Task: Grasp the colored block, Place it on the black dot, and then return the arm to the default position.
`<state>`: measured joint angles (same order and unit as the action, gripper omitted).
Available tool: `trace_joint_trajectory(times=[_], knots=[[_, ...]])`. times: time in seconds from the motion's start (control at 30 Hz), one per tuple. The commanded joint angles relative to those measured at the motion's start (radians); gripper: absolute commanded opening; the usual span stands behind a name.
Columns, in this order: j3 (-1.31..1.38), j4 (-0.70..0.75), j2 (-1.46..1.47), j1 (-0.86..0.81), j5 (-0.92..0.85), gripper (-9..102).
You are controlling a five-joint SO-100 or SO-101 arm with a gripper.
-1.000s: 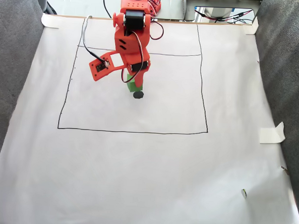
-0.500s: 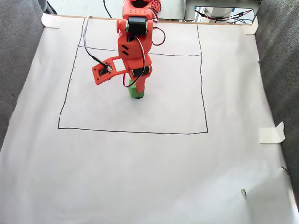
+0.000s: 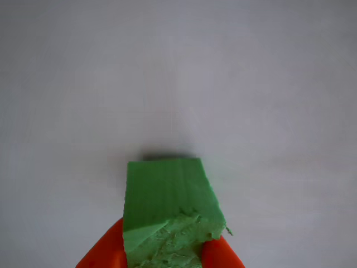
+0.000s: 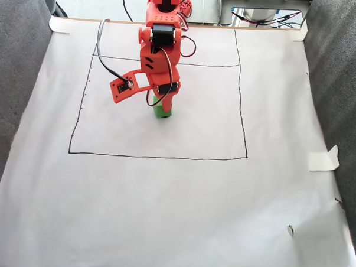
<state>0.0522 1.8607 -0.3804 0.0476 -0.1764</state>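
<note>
The colored block (image 3: 164, 195) is a bright green foam cube with its ragged face toward the camera in the other view. My gripper (image 3: 167, 248) is shut on it, one orange finger (image 3: 103, 252) on each side. A thin dark sliver (image 3: 167, 157) shows at the block's far edge; I cannot tell whether it is the black dot or shadow. In the fixed view the orange arm (image 4: 159, 50) reaches down from the top, and the block (image 4: 162, 111) sits low on the paper under the gripper (image 4: 164, 104). The black dot is hidden there.
A white paper sheet (image 4: 174, 210) covers the table, with a thin drawn rectangle (image 4: 159, 156) around the work spot. Grey fabric (image 4: 15, 73) flanks both sides. A curled piece of tape (image 4: 323, 159) lies at the right edge. Cables (image 4: 102, 44) trail by the arm's base.
One second ago the black dot showed just in front of the held block. The gripper has since carried the block down over the dot.
</note>
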Motion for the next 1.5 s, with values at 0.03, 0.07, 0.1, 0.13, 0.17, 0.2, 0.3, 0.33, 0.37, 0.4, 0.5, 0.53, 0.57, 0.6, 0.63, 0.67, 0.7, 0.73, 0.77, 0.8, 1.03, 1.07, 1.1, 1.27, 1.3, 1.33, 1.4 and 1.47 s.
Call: trace_joint_trajectory(times=[0.03, 0.07, 0.1, 0.13, 0.17, 0.2, 0.3, 0.33, 0.37, 0.4, 0.5, 0.53, 0.57, 0.6, 0.63, 0.67, 0.7, 0.73, 0.77, 0.8, 1.03, 1.07, 1.1, 1.27, 1.3, 1.33, 1.4, 1.47], knots=[[0.044, 0.078, -0.014, -0.009, -0.014, 0], [0.044, 0.078, -0.014, -0.009, -0.014, 0], [0.044, 0.080, -0.014, -0.009, -0.014, 1], [0.044, 0.080, -0.014, -0.009, -0.015, 2], [0.044, 0.080, -0.014, -0.009, -0.018, 4], [0.044, 0.080, -0.014, -0.009, -0.020, 6], [0.043, 0.081, -0.011, -0.009, -0.026, 11], [0.043, 0.081, -0.011, -0.009, -0.028, 13], [0.043, 0.081, -0.011, -0.011, -0.028, 14], [0.043, 0.081, -0.011, -0.011, -0.029, 15], [0.041, 0.083, -0.011, -0.015, -0.032, 18], [0.040, 0.083, -0.011, -0.017, -0.032, 19], [0.038, 0.083, -0.011, -0.018, -0.034, 20], [0.038, 0.083, -0.011, -0.020, -0.035, 20], [0.038, 0.083, -0.014, -0.021, -0.035, 21], [0.037, 0.083, -0.017, -0.025, -0.037, 22], [0.035, 0.083, -0.018, -0.026, -0.038, 22], [0.035, 0.083, -0.021, -0.028, -0.040, 23], [0.035, 0.083, -0.026, -0.028, -0.043, 23], [0.034, 0.083, -0.029, -0.029, -0.043, 24], [0.014, 0.084, -0.057, -0.035, -0.049, 26], [0.008, 0.084, -0.063, -0.037, -0.049, 26], [-0.002, 0.084, -0.075, -0.038, -0.049, 26], [-0.075, 0.084, -0.153, -0.043, -0.061, 26], [-0.101, 0.084, -0.178, -0.044, -0.063, 26], [-0.129, 0.084, -0.204, -0.046, -0.066, 26], [-0.176, 0.084, -0.261, -0.048, -0.069, 26], [-0.232, 0.084, -0.324, -0.054, -0.071, 26]])
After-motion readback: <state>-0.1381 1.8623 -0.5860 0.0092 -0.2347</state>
